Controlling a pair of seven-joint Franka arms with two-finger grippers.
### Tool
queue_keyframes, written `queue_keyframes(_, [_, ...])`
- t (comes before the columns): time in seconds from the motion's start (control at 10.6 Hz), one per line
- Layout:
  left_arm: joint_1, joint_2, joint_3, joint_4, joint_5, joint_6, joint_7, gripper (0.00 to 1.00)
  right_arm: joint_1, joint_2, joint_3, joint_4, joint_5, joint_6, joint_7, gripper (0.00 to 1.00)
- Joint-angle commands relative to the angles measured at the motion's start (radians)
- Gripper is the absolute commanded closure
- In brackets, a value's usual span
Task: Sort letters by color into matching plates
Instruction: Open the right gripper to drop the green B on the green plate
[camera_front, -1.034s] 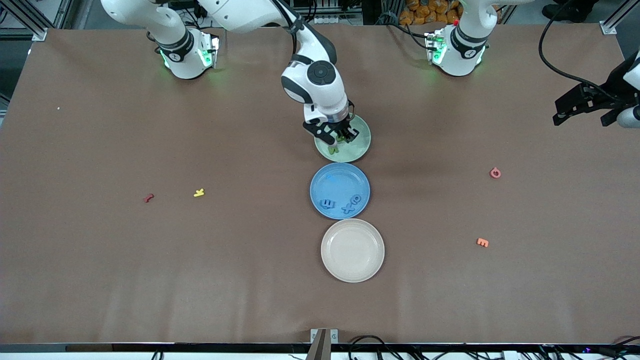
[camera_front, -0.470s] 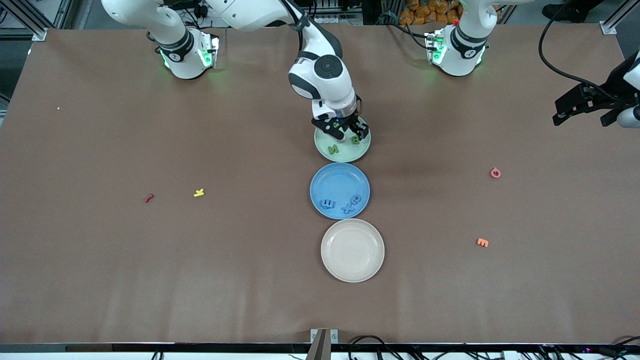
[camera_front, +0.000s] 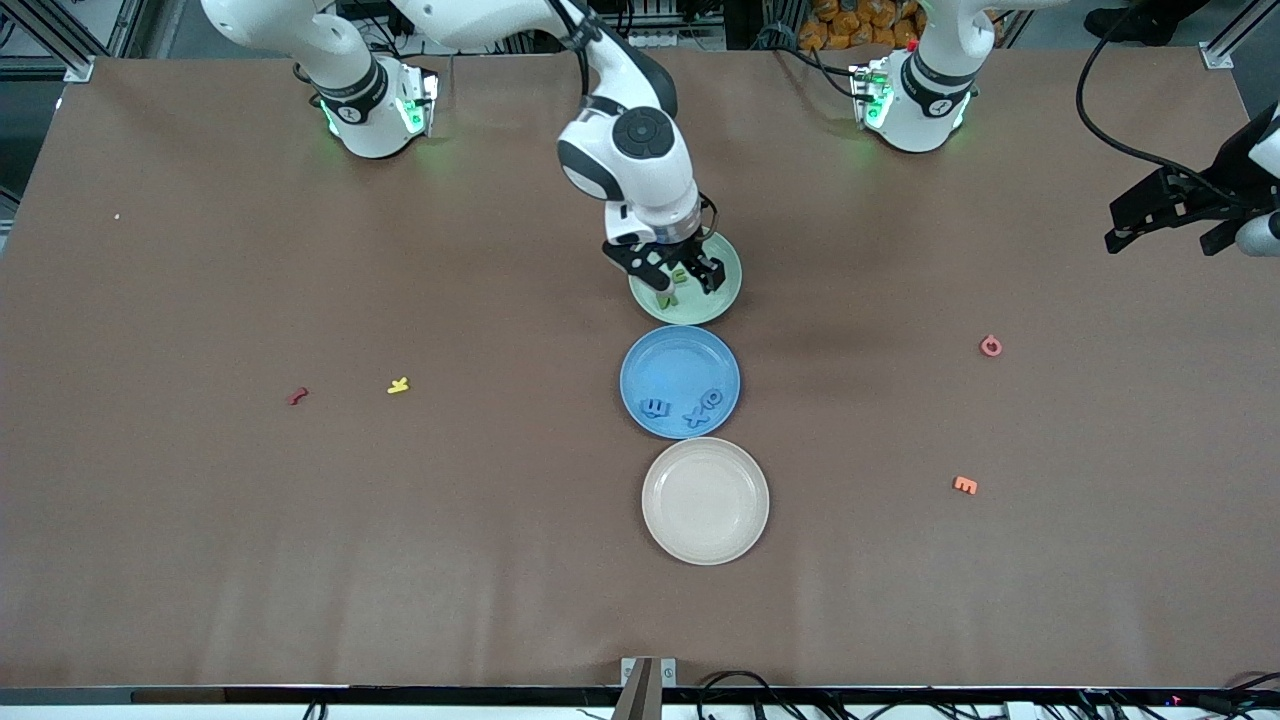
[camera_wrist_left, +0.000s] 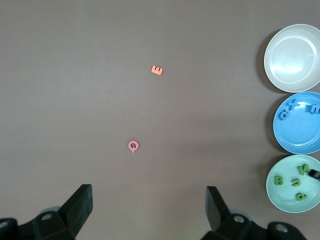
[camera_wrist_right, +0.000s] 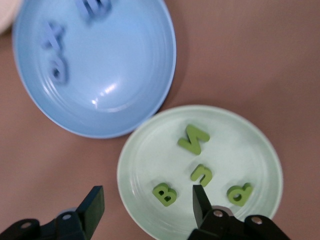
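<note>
The right gripper (camera_front: 676, 271) hangs over the mint green plate (camera_front: 722, 296) just above centre frame in the front view, jaws apart and holding nothing. A second ago it sat low in that plate with something green between its fingers; now that piece is down and the hand has lifted clear. The right wrist view shows four green letters (camera_wrist_right: 194, 139) lying flat in the plate: an N, a B, a small curved one and another near the rim. Just below in the front view, the blue plate (camera_front: 665, 360) carries three blue letters (camera_front: 655, 407), and the beige plate (camera_front: 705, 500) under it is bare. That looks like the sort finished, since only red, yellow, pink and orange letters remain on the brown table (camera_front: 200, 520). The left gripper (camera_wrist_left: 147, 210) waits at the far right edge, fingers spread wide, empty.
</note>
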Motion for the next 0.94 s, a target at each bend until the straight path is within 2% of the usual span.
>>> queue_keyframes(0.0, [0.003, -0.004, 0.002, 0.003, -0.027, 0.023, 0.021, 0.0, -0.101, -0.167, 0.04, -0.031, -0.009, -0.153, -0.069, 0.2])
queue_keyframes(0.28, [0.003, -0.004, 0.001, 0.003, -0.019, 0.046, 0.024, 0.0, -0.28, -0.357, 0.156, -0.126, 0.003, -0.21, -0.206, 0.15])
queue_keyframes(0.47, [0.003, -0.004, 0.001, 0.003, -0.018, 0.049, 0.028, 0.0, -0.434, -0.471, 0.227, -0.142, 0.096, -0.317, -0.398, 0.12])
queue_keyframes(0.66, [0.003, -0.004, 0.001, 0.002, -0.018, 0.049, 0.03, 0.0, -0.535, -0.566, 0.235, -0.134, 0.165, -0.435, -0.587, 0.12])
queue_keyframes(0.85, [0.003, -0.004, 0.001, 0.002, -0.018, 0.051, 0.03, 0.0, -0.638, -0.627, 0.236, -0.113, 0.182, -0.535, -0.736, 0.12])
